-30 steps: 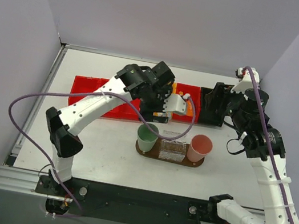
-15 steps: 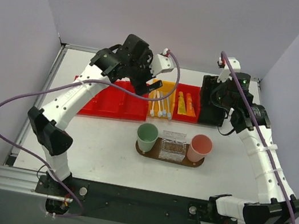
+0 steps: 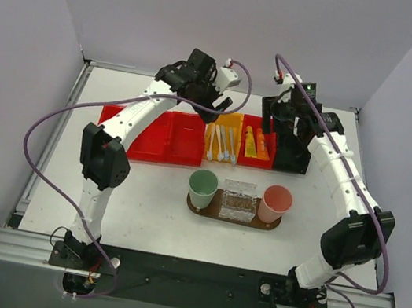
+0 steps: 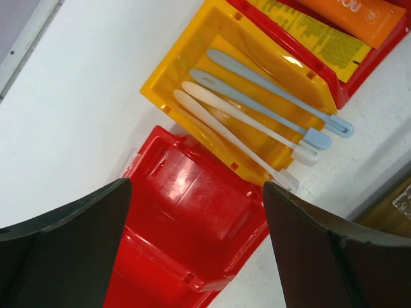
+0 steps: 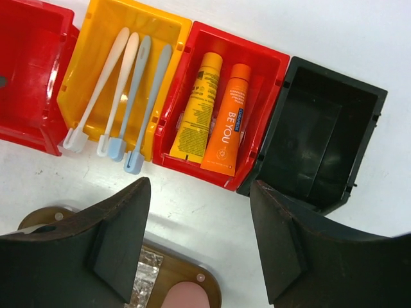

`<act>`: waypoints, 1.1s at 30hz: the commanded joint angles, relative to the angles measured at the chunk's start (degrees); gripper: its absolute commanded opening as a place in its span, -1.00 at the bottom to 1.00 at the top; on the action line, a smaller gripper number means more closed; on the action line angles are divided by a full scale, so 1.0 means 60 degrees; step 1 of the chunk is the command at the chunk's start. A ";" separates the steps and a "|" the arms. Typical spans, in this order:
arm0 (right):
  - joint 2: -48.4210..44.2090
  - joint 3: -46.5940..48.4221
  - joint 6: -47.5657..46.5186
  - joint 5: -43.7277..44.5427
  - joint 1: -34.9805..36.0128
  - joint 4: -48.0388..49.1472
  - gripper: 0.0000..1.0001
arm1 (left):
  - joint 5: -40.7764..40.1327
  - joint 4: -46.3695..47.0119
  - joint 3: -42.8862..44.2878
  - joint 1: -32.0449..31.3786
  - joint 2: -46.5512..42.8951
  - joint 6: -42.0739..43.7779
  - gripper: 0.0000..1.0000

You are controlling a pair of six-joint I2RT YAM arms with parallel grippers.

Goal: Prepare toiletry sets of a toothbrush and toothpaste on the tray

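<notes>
Jaws on both arms spread, gripping nothing. Four toothbrushes (image 5: 131,96) lie in the yellow bin (image 5: 80,90), heads past its lip. Likely light, stiff, slick, so pinch mid-handle. Two toothpaste tubes (image 5: 228,122) in the red bin (image 5: 263,96) look soft and flat, so grip across the body. Black bin (image 5: 321,135) empty. Tray (image 3: 207,213) has no sets yet.

Both arms stretch forward, left gripper (image 4: 196,189) and right gripper (image 5: 199,189) gaping.
</notes>
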 commanded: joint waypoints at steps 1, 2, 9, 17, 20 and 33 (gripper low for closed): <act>0.0692 0.0823 -0.0329 -0.0038 -0.0077 -0.0477 0.15 | 0.0226 0.1485 -0.0615 0.0341 -0.0743 -0.0439 0.88; 0.1042 0.1100 -0.0373 -0.0008 -0.0063 -0.0580 0.15 | 0.0197 0.1618 -0.0852 0.0385 -0.1005 -0.0425 0.88; 0.2684 0.2141 -0.0608 0.0445 -0.0077 -0.1284 0.06 | 0.0094 0.2761 -0.2874 0.0692 -0.2237 -0.0279 0.88; 0.4353 0.3182 -0.0652 0.0621 -0.0107 -0.2031 0.01 | 0.0065 0.3420 -0.4310 0.0766 -0.3453 0.0102 0.88; 0.4793 0.3519 -0.0695 0.0797 -0.0107 -0.2280 0.01 | 0.0080 0.3450 -0.4589 0.0780 -0.3658 0.0205 0.88; 0.5952 0.4004 -0.0871 0.1135 -0.0121 -0.2954 0.00 | 0.0300 0.3699 -0.5336 0.0927 -0.4040 0.0322 0.88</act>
